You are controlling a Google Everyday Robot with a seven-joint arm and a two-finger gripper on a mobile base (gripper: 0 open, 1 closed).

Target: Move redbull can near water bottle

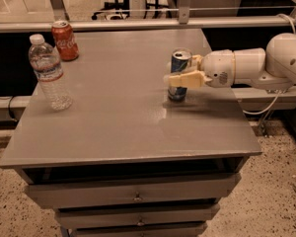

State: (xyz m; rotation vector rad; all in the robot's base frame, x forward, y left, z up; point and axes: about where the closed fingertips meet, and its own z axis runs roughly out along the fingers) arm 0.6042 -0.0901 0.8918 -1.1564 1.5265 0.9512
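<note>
The redbull can (178,67), slim, blue and silver, stands upright on the grey table (118,122) right of the middle. My gripper (182,69) reaches in from the right at can height. Its near finger (186,79) lies across the can's front and the far finger (196,59) sits behind the can, so the jaws close around it. The can's base still rests on the table. The water bottle (49,73), clear with a white cap, stands upright near the table's left edge, far from the can.
A red cola can (64,40) stands at the back left, just behind the bottle. The white arm (256,65) spans the table's right edge. Drawers (133,194) sit under the tabletop. A rail (138,22) runs behind the table.
</note>
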